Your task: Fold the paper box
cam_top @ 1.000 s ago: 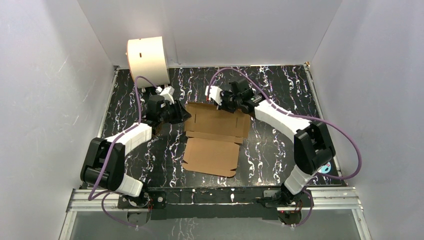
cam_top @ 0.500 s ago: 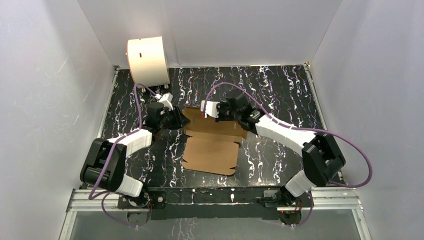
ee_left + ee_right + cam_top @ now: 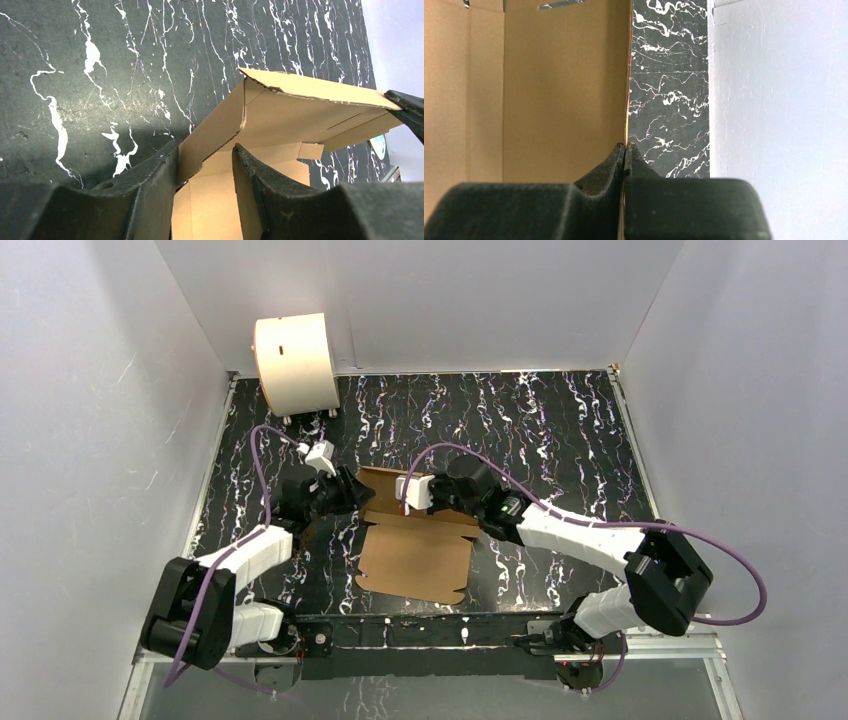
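Box [image 3: 415,550] lay mid-table [image 3: 560,430]; far panel had swung up and nearer within the last second. Right gripper [image 3: 624,147] pinched panel edge. Left gripper [image 3: 205,150] eased apart, straddling side wall. Fold advancing, lid not closed.

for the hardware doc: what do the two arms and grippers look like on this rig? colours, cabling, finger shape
Both alike: left arm and right arm have white link shells and bulky black joint housings. A purple cable loops along each, and a white camera block sits at each wrist. The left gripper and right gripper are matte black with tapered fingers. No markings visible.
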Robot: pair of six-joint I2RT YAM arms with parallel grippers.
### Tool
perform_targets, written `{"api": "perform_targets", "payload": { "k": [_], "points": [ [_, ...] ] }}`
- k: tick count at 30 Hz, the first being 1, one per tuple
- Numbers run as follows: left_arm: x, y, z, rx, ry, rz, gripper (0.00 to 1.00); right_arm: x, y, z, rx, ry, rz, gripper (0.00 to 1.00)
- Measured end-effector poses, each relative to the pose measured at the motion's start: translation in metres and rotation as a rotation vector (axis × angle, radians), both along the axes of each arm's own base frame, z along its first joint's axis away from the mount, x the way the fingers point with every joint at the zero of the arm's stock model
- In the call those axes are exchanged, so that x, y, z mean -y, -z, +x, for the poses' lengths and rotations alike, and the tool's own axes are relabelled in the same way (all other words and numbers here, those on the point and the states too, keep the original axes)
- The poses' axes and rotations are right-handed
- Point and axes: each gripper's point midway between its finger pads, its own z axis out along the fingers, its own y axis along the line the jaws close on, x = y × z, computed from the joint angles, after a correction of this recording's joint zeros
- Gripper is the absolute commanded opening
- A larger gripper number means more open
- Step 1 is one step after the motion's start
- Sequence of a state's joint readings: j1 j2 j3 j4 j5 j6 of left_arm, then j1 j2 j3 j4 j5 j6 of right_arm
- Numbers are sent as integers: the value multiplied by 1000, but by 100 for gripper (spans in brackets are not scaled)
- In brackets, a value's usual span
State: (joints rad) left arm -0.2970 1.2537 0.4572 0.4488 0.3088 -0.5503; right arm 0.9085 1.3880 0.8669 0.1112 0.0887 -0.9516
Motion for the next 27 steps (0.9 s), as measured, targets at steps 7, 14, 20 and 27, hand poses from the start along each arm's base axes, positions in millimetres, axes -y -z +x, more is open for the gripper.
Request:
{"api": "perform_targets", "payload": {
  "k": [7,14,20,27],
  "points": [
    [-10,-13,-6,70,-47,-3,48,0,1,-7,29,-2,2,2],
    [-21,-60,-6,178,-127,-46,51,6,4,-5,55,17,-16,2],
    [-22,-112,6,223,-161,-75,48,5,-4,-4,91,13,-7,2],
    [-4,-108,29,117,-122,-81,41,5,-6,-4,117,15,-15,2]
  ]
}}
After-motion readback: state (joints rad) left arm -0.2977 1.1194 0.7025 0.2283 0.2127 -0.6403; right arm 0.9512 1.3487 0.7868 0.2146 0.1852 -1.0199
